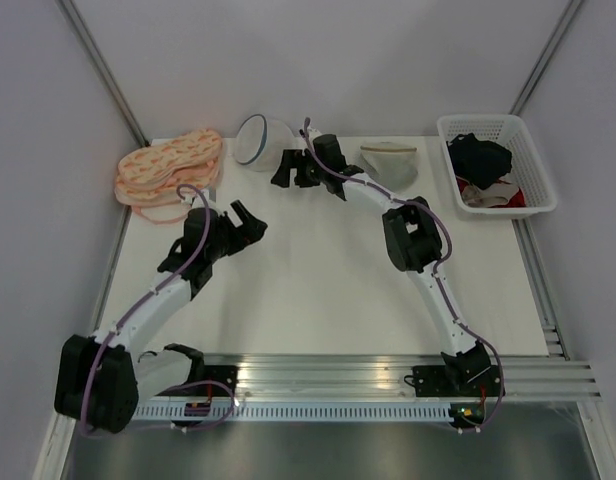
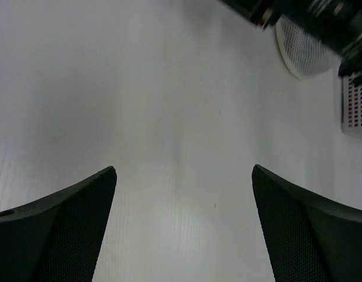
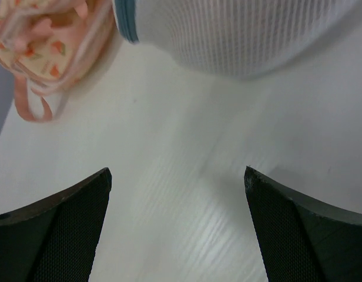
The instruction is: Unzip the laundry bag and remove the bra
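Right gripper [image 3: 177, 170], nearer, is hanging wide open and empty; laundry bag [image 3: 240, 35] is lying just ahead of it, far side of the table [image 1: 318, 290]. Left gripper [image 2: 184, 168] is gaping empty. Bra possibly inside, unseen.

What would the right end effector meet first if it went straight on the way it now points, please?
Most likely the laundry bag, whose white mesh dome lies ahead of the open right end effector; bare table lies between them, though depth is hard to judge.
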Tool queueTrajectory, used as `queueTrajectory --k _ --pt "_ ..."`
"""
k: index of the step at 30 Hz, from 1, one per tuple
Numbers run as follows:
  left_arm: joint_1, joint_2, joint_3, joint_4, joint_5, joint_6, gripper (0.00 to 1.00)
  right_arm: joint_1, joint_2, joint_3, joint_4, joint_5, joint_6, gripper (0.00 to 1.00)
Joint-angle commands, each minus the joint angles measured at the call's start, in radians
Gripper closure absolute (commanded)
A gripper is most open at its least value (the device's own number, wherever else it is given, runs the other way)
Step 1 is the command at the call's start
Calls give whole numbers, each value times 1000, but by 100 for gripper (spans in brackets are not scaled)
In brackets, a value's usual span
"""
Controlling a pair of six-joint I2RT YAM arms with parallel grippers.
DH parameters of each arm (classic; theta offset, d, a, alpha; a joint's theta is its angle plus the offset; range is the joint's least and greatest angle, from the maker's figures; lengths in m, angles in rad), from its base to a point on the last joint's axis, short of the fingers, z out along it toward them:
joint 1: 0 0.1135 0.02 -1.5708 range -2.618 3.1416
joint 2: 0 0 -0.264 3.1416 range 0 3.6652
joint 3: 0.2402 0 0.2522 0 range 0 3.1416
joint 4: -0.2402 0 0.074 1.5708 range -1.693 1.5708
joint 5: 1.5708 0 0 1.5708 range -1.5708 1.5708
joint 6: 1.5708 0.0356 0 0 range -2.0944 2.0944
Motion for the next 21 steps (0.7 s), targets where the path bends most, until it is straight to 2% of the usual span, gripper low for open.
queueTrajectory --k 1,5,6,11,14,18,21 --pt "18 179 189 164 -114 -28 0 21 -178 -154 80 27 -67 2" --pt "52 409 372 243 -128 4 0 21 -287 -312 67 61 -132 2" --pt "58 466 460 243 -132 19 0 21 -325 -369 62 70 -140 2" --pt "67 784 700 250 -180 129 0 9 -470 -590 114 105 -132 2" --pt "67 955 885 177 -198 172 1 9 -560 -700 119 101 -130 2" --pt "66 1147 1177 2 -266 197 2 10 -716 -884 142 94 -123 2" --pt "63 1265 1330 -76 -325 229 2 10 -818 -996 175 91 -120 2"
